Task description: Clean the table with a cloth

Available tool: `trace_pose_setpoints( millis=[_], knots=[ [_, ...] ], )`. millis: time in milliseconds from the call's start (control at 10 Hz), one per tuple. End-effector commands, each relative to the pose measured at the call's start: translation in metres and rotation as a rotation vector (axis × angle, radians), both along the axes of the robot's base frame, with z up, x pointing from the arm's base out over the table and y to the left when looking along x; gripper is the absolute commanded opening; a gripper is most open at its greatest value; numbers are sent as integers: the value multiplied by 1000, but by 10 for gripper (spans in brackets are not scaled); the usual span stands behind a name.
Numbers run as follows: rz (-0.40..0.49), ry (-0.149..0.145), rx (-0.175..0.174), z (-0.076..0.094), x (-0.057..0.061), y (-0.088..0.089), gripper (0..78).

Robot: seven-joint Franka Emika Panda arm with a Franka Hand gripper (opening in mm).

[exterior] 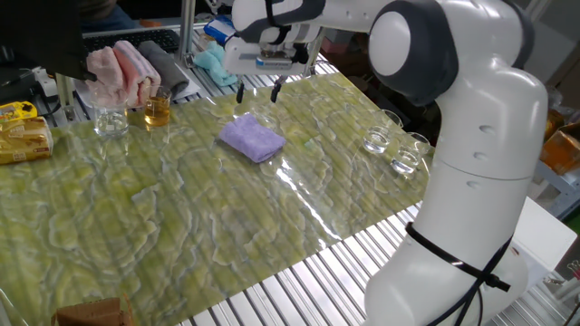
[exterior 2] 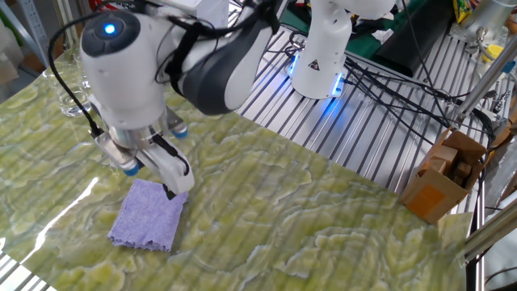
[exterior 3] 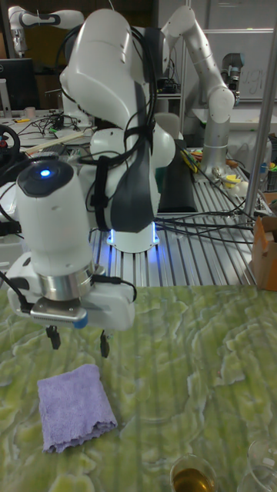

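The lavender cloth (exterior: pixel 252 138) lies flat and folded on the glossy green-yellow table (exterior: pixel 181 213). My gripper (exterior: pixel 258 92) hangs open well above the cloth's far edge, fingers pointing down and empty. In the tall fixed view the gripper (exterior 3: pixel 78 342) sits just behind the cloth (exterior 3: pixel 75 406), its two dark fingertips spread apart. The other fixed view shows one fingertip (exterior 2: pixel 169 191) right at the upper corner of the cloth (exterior 2: pixel 149 214); it does not touch.
Two empty glasses (exterior: pixel 390 149) stand at the table's right edge. A glass of amber liquid (exterior: pixel 157 110), an empty glass (exterior: pixel 111 120), pink towels (exterior: pixel 122 71) and a teal cloth (exterior: pixel 217 63) line the far side. A cardboard box (exterior 2: pixel 444 174) sits off the table.
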State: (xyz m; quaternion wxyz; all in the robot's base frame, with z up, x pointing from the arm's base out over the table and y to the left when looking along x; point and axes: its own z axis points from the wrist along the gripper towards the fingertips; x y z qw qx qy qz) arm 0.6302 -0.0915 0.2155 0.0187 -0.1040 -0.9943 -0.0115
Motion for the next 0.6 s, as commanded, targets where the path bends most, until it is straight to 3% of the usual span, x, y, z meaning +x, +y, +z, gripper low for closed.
trace_pose_setpoints(
  millis=[100, 600],
  knots=[
    [37, -5, -23, -13, 5, 4, 774],
    [65, -41, -24, -44, 10, -1, 774]
  ],
)
